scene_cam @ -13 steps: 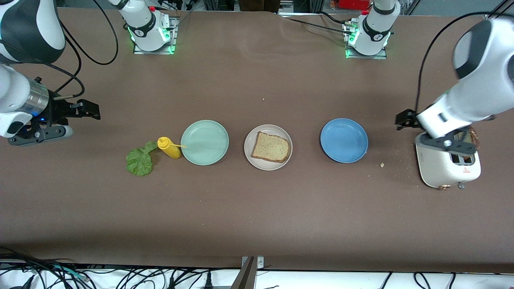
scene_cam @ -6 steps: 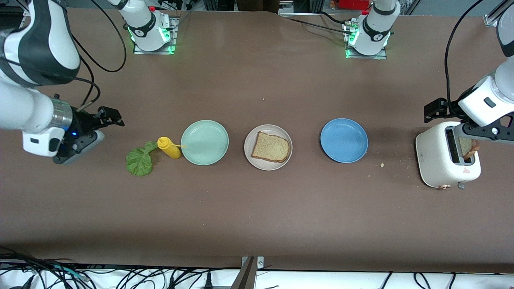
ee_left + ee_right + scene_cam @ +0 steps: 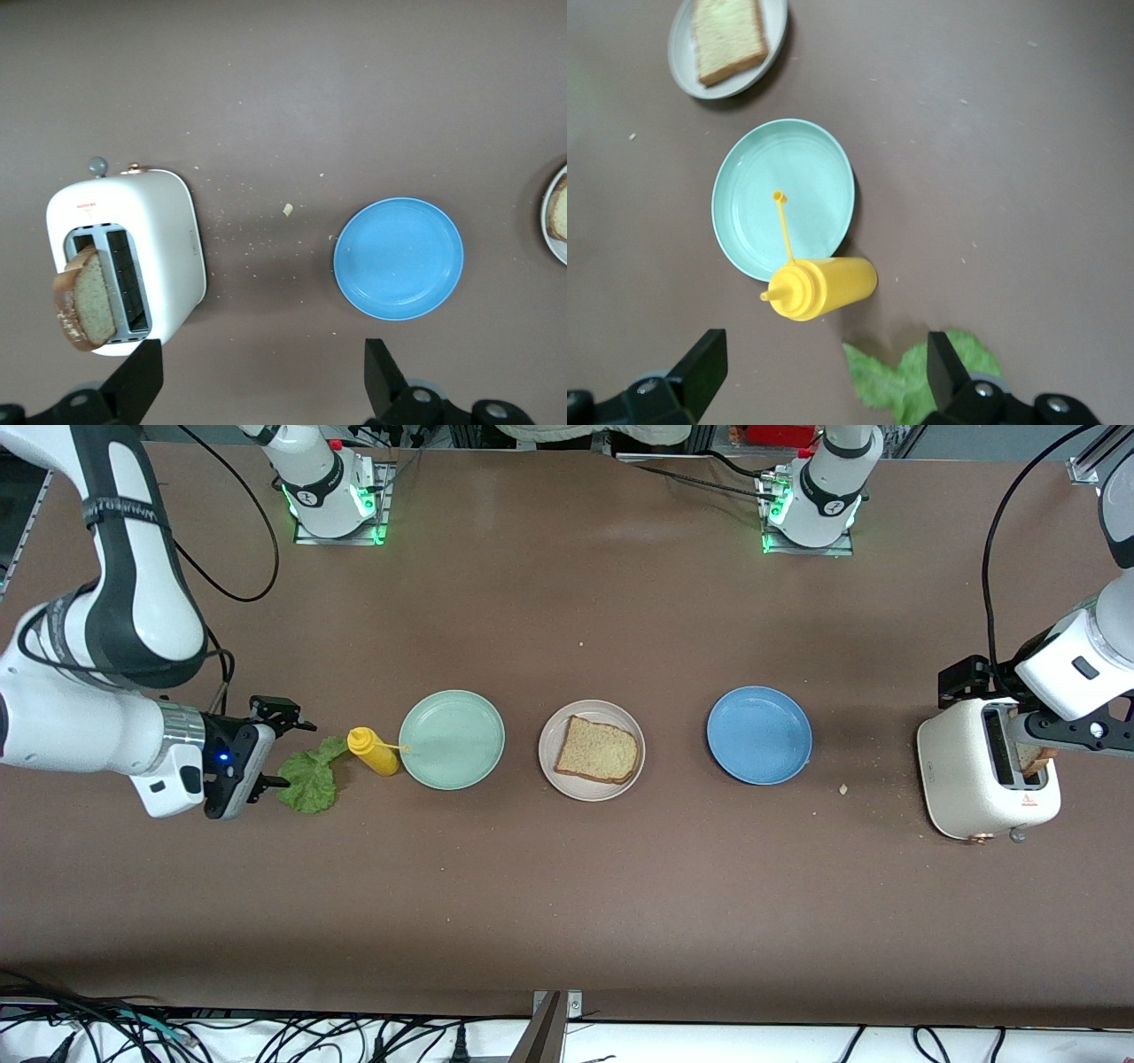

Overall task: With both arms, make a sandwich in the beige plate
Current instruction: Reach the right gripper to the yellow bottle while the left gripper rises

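— Looking down from the front, we see the round pale beige plate [image 3: 591,750] in the middle of the brown table [image 3: 567,903], with one tan slice of toasted bread [image 3: 598,749] lying flat on it. What do our wrist views add?

— Our left wrist view shows the white two-slot toaster [image 3: 124,257] from above. A second slice of toast with a brown crust [image 3: 84,297] sticks up out of one slot. From the front we see only a bit of that slice [image 3: 1033,757], because the left gripper [image 3: 1032,717] is over the toaster. Its fingers [image 3: 142,382] stand wide apart with nothing between them.

— And the right one?

— The right gripper [image 3: 270,748] is above the ruffled green lettuce leaf [image 3: 307,779], and its fingers [image 3: 943,367] are spread apart too, holding nothing. Its wrist view shows the yellow squeeze bottle [image 3: 819,288] standing upright, its thin nozzle over the rim of the round mint-green plate [image 3: 784,199]. The lettuce [image 3: 921,381] lies just beside the bottle.

— Any words we can read?

— We see a small red mark and tiny print on the toaster's front [image 3: 1028,802], too small to read. The round blue plate [image 3: 759,735] sits between the beige plate and the toaster.
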`<state>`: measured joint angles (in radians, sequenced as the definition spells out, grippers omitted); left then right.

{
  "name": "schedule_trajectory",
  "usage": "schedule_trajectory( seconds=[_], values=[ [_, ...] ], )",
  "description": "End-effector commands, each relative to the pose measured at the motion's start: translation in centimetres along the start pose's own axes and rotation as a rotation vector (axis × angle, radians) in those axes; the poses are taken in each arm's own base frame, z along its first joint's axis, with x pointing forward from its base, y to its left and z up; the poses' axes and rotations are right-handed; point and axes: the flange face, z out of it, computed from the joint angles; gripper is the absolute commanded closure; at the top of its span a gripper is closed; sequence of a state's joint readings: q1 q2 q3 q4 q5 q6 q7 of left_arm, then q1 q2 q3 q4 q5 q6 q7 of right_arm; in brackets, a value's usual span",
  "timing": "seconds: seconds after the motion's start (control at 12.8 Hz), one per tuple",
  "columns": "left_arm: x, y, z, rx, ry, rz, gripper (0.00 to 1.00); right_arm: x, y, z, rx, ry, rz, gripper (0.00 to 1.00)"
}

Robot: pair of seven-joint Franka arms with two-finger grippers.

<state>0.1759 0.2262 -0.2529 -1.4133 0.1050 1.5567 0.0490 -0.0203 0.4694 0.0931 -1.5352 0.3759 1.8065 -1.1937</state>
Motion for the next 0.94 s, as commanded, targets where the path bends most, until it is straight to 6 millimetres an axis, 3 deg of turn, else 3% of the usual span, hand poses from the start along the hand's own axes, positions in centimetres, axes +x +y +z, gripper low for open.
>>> schedule_trajectory(
  seconds=[0.0,0.16,0.31,0.47,0.86],
  values=[
    [-0.7,-0.8,-1.0,-0.069,0.016,-0.039,0.00,-4.1,2.1,2.3,0.059,0.083,-0.189,0.00],
    [-3.4,0.6,-0.7,-0.043,0.018,-0.026,0.00,-6.5,2.4,3.7,0.100,0.101,-0.297,0.00],
    [-6.6,1.5,-1.9,-0.028,0.050,-0.016,0.00,-7.8,2.3,6.7,0.158,0.103,-0.317,0.00],
    [-7.1,2.9,-2.9,-0.026,0.070,0.005,0.00,-8.4,3.2,9.7,0.188,0.177,-0.419,0.00],
    [-6.7,2.4,-2.9,-0.042,0.070,0.008,0.00,-10.6,4.4,14.4,0.209,0.378,-0.601,0.00]
  ],
)
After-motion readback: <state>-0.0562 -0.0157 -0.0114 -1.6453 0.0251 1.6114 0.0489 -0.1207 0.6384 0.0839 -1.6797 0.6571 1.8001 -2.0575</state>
